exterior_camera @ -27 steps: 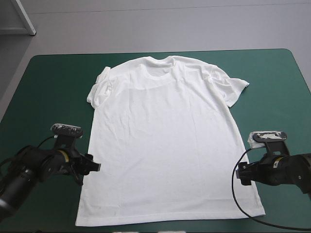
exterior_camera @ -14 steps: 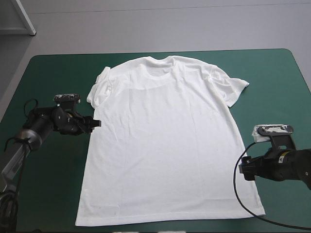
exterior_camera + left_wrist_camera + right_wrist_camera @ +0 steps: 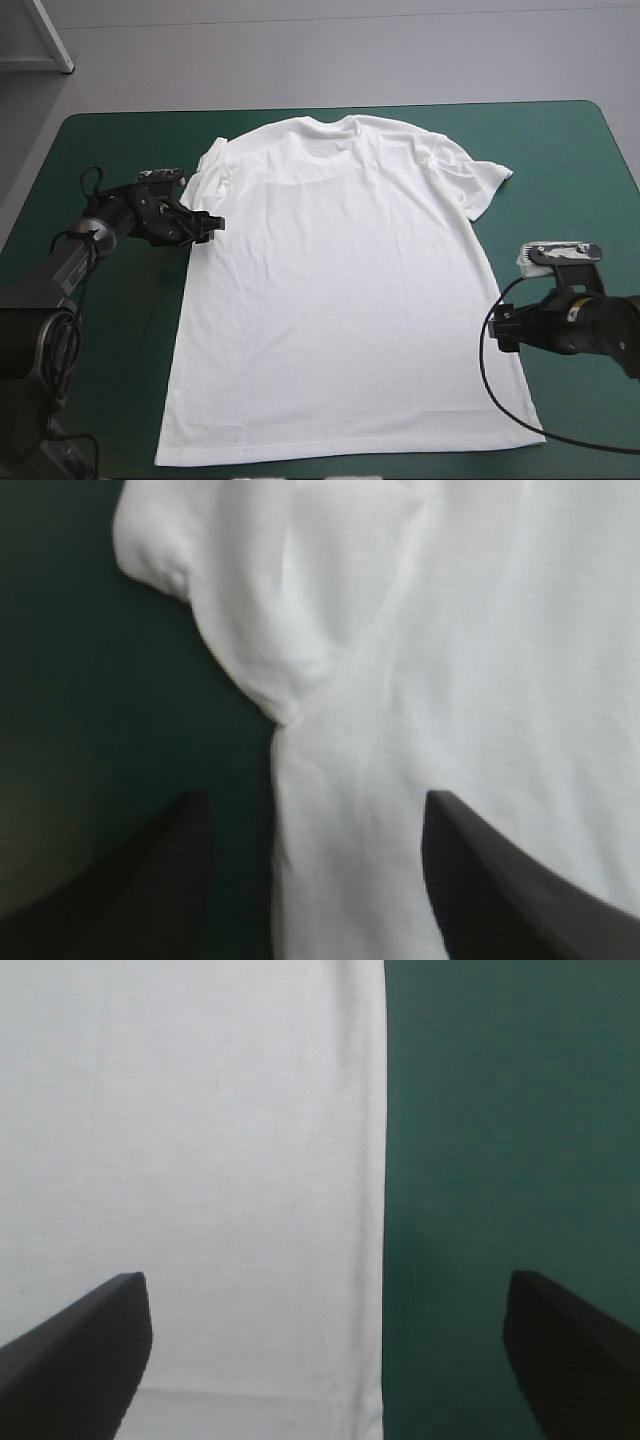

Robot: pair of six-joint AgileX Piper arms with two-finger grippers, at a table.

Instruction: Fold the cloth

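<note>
One teal-green counter (image 3: 560, 180) carries the T-shirt (image 3: 340, 300), which lies spread flat and face up over its middle, with the collar toward the far edge and the hem near the near edge. The shirt's right sleeve (image 3: 483, 182) lies spread outward, while the left sleeve (image 3: 205, 185) is bunched in against the body.

The left arm (image 3: 110, 225) reaches in from the counter's left side. The left jaws stand apart at the shirt's left side edge, just below the bunched sleeve. In the left wrist view that edge runs up between them to the armpit, with one finger over bare cover and the other over white cloth.

The right arm (image 3: 590, 325) sits low at the shirt's right side edge, nearer the hem. The right jaws are spread wide, and the straight side edge passes between them, with cloth under one finger and cover under the other. Neither pair holds anything.
</note>
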